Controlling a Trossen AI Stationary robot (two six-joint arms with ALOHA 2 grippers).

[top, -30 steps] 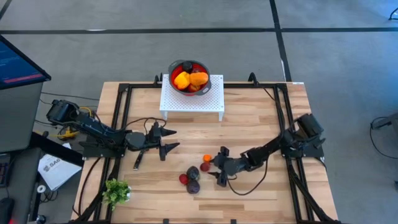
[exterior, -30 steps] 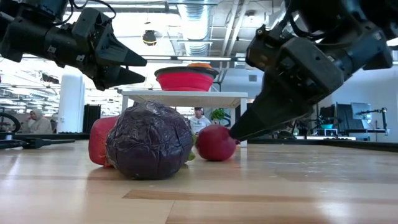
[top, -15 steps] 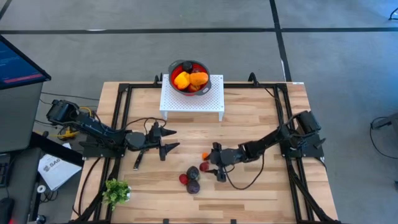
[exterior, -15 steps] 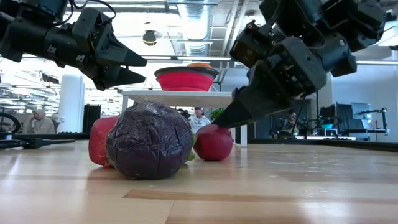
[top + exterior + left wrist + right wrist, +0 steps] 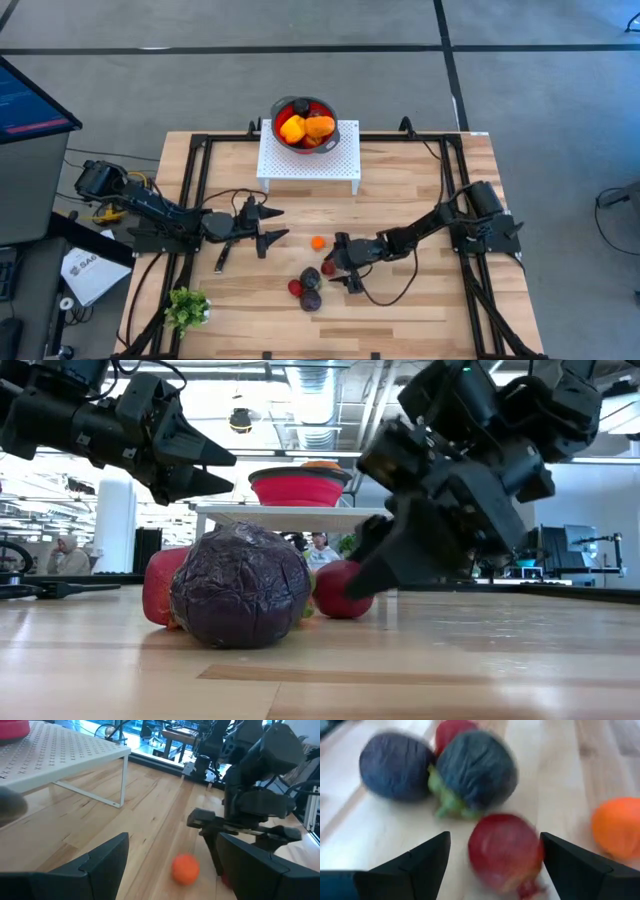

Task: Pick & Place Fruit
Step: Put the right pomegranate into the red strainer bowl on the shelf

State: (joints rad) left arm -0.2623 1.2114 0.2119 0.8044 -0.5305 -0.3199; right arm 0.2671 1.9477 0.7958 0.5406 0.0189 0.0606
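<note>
My right gripper is open and low over the table, in the middle toward the near edge. Its fingers stand on either side of a small red fruit lying on the wood, with a gap showing on one side only. An orange fruit rests just beyond its far-side finger. Two dark maroon-purple fruits and another red one lie together just past the red fruit. My left gripper hovers open at the left, above the table. Yellow and orange fruits sit in the red bowl.
The red bowl stands on a white perforated stand at the far middle of the table. A leafy green sprig lies at the near left corner. Black frame rails run along the left and right sides. People show in the room behind.
My right gripper has moved toward the table's left, staying low and open, until its fingers came around the small red fruit. The orange fruit has rolled a little toward the left and far side. My left arm has kept still.
</note>
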